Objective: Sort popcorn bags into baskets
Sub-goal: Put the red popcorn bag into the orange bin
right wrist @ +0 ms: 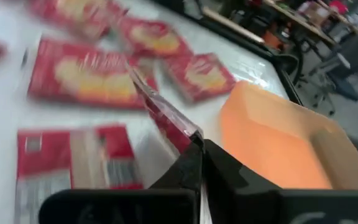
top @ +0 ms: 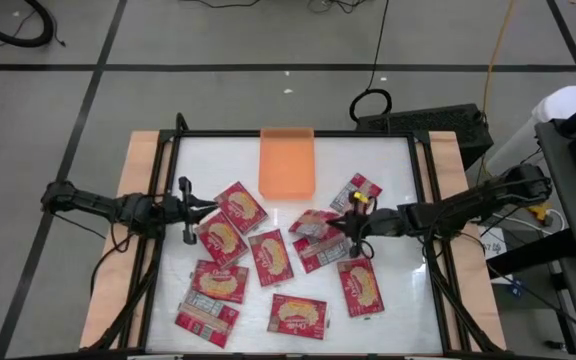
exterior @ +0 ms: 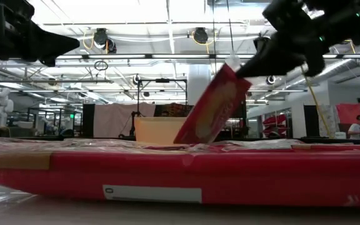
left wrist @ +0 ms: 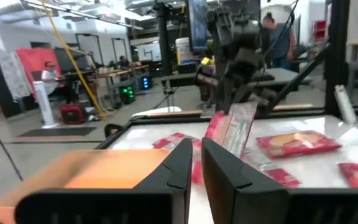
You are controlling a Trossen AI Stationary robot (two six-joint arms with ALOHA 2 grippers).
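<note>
The high view looks straight down from well above, taking in the whole bench (top: 158,150) and the floor around it; the low view sits at bench-top height, so close that one popcorn bag (exterior: 180,178) fills its foreground, facing level into the room. Each wrist view looks forward past its own dark fingers, close above the bench; both wrist views and the high view share the orange tray (top: 287,160).

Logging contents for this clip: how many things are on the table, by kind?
Red bags: 10 that I can tell apart, one of them held by the right gripper; the overlap there may hide another
Orange tray: 1
Total: 11
</note>
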